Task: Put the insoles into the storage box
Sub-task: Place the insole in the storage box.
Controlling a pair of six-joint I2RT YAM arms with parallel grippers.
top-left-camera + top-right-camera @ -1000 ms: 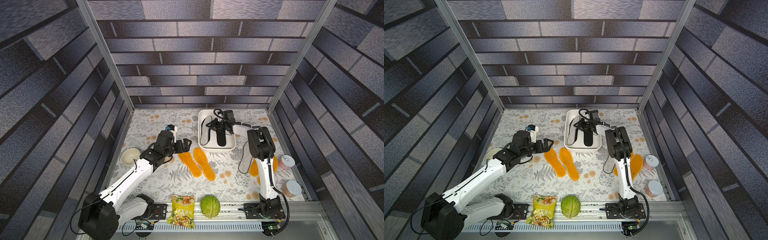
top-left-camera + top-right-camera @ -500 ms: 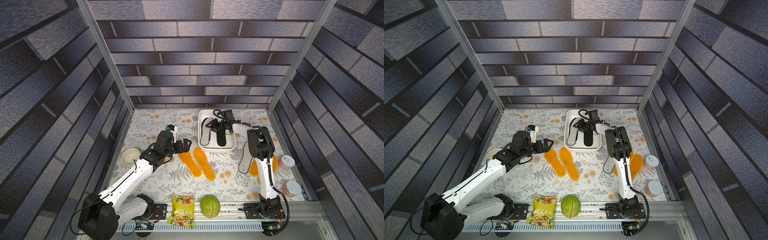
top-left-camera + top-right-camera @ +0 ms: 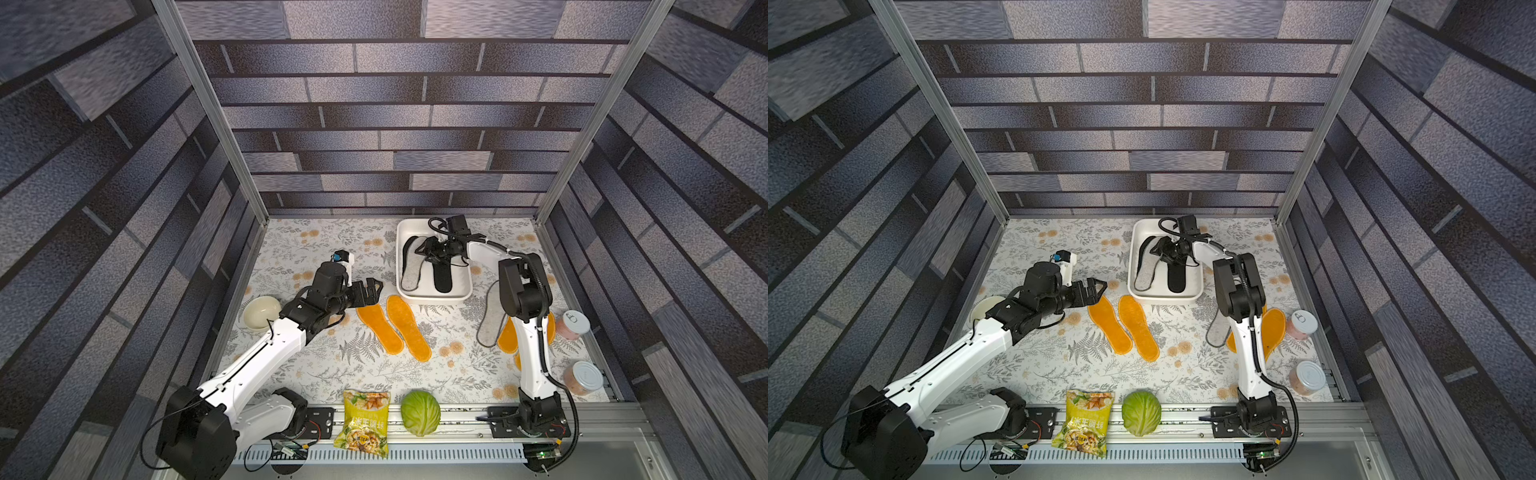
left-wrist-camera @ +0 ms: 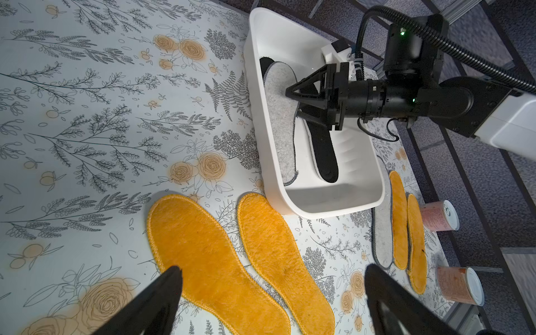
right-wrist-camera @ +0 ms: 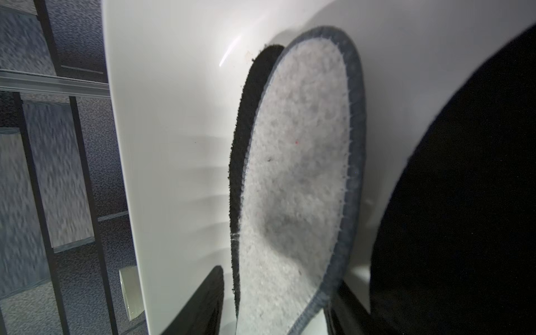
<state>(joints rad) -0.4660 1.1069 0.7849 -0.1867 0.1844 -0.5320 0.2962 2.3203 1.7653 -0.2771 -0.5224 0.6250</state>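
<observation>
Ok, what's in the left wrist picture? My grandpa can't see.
A white storage box holds a grey insole and a black insole, with the right tool open over them. Two fuzzy orange insoles lie on the flowery table.

right pincer [image 4: 293, 103] widened, grey insole [image 4: 280, 121] let go

High overhead stereo pair; low wrist views, storage box [image 4: 333, 207] common to all
</observation>
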